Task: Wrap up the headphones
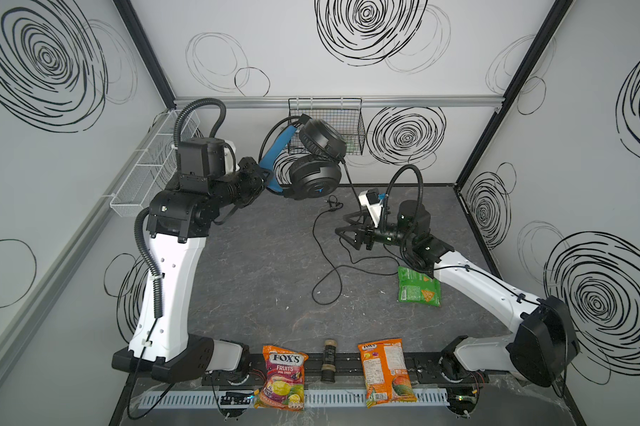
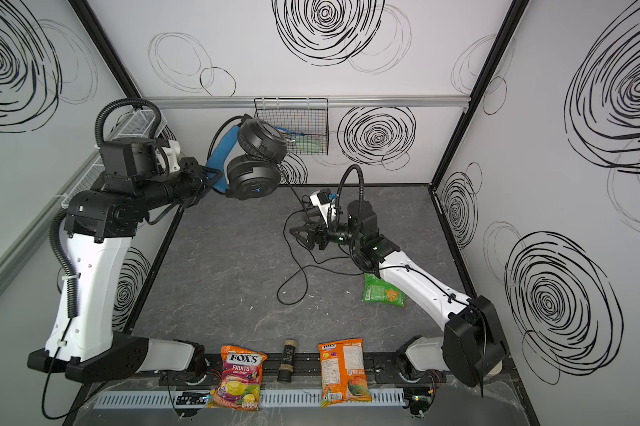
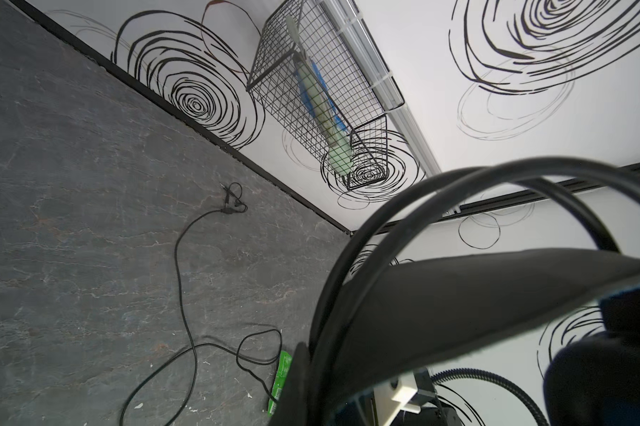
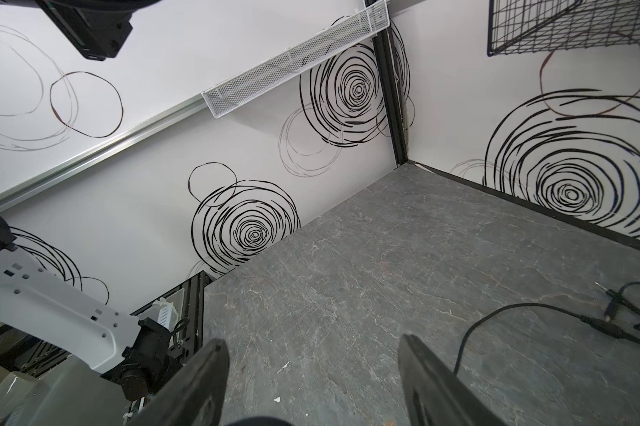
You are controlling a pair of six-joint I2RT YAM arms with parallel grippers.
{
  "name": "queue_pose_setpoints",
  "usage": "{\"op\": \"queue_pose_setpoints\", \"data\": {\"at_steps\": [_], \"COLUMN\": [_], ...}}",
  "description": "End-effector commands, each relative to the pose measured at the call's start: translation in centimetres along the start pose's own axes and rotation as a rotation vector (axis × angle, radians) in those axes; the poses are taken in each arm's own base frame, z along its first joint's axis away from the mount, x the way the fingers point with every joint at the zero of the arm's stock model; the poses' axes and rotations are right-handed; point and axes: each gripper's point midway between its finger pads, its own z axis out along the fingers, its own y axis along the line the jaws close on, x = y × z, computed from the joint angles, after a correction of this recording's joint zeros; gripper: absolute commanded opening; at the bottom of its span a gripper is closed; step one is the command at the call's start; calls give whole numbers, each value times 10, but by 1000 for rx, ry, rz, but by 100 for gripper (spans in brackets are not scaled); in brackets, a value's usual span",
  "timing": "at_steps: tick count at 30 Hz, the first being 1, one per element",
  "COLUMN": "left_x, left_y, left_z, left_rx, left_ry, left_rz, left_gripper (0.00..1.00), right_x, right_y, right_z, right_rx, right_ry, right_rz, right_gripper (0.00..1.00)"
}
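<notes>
The headphones (image 1: 315,176) hang in the air near the back wall, seen in both top views (image 2: 253,181), earcups together and blue strap (image 1: 274,156) to the left. My left gripper (image 1: 268,181) is shut on the headband and strap. In the left wrist view the black headband wires (image 3: 458,177) arc close in front of the camera. The cable (image 1: 326,280) drops from the upper earcup and lies in loose loops on the table (image 3: 180,258). My right gripper (image 1: 342,225) hovers open just beside the hanging cable. The right wrist view shows nothing between its fingers (image 4: 215,354).
A green snack packet (image 1: 418,287) lies under the right arm. A Fox's candy bag (image 1: 281,376), a small dark cylinder (image 1: 327,361) and an orange packet (image 1: 385,372) line the front edge. A black wire basket (image 1: 326,125) hangs on the back wall, a white mesh shelf (image 1: 152,166) on the left wall.
</notes>
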Motion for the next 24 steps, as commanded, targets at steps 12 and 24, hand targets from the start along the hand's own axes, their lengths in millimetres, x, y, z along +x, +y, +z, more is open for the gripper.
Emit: {"op": "queue_pose_setpoints", "data": {"at_steps": [12,24], "left_x": [-21,-26], "left_y": [-51,-54], "left_z": [-25,-33], "left_rx": [214,238], "left_ry": [-56,-75], "left_rz": [-44,-54], "left_gripper": [0,0], "right_x": [11,56], "right_y": [-5,-14], "right_z": [8,13], "right_rx": [-46,-48], "right_ry": [-1,84], "right_rz": [41,105], "right_gripper": [79,75]}}
